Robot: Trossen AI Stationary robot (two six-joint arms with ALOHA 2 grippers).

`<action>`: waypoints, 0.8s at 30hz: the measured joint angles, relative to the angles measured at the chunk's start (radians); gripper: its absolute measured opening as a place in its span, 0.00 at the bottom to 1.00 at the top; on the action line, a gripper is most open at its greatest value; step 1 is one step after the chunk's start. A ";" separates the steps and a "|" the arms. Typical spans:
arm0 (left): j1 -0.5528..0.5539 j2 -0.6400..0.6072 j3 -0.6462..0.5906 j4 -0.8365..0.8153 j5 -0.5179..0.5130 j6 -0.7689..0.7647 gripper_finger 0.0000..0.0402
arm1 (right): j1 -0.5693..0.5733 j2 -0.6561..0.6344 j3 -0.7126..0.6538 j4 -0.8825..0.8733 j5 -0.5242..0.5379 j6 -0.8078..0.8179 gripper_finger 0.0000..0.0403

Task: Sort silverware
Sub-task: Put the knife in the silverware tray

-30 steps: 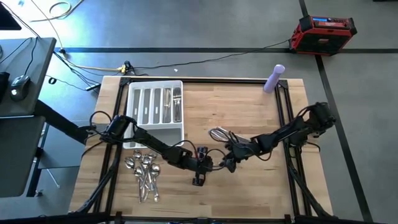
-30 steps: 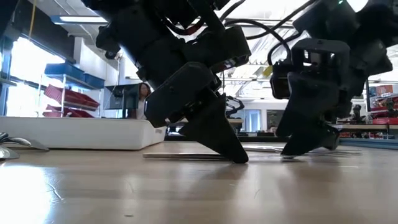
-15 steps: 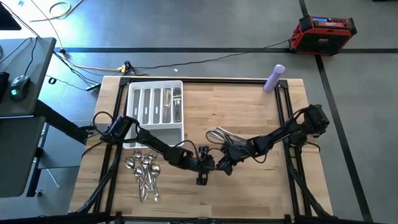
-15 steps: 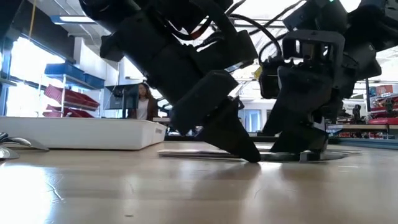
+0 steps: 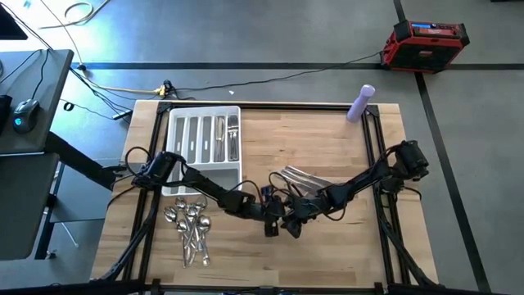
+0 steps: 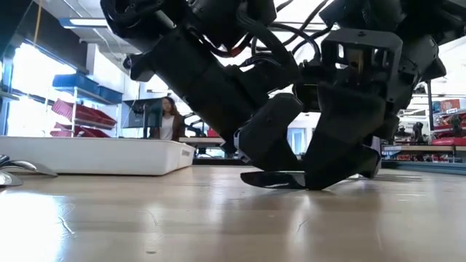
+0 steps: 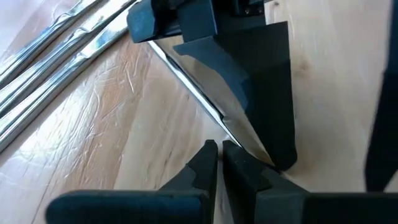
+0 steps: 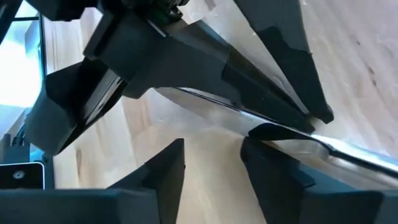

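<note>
Left gripper [image 5: 273, 223] shut, touching right gripper [image 5: 291, 223].

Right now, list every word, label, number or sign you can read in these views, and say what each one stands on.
None can be read.
Red and black case on the floor: a blue patch on top, any lettering too small to read.
Lavender bottle at the table's far edge: no label readable.
White tray: no markings visible.
Room behind, low view: sign-like shapes at the right edge, too blurred to read.
</note>
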 joint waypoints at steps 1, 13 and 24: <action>-0.001 0.000 0.000 0.000 0.004 -0.003 0.02 | 0.000 -0.002 0.000 -0.001 0.003 -0.006 0.36; -0.035 -0.002 0.001 -0.006 0.086 -0.089 0.02 | 0.002 -0.010 -0.003 -0.005 0.022 -0.021 0.46; -0.040 -0.004 0.001 -0.006 0.134 -0.130 0.02 | 0.001 -0.011 -0.003 -0.009 0.012 0.001 0.47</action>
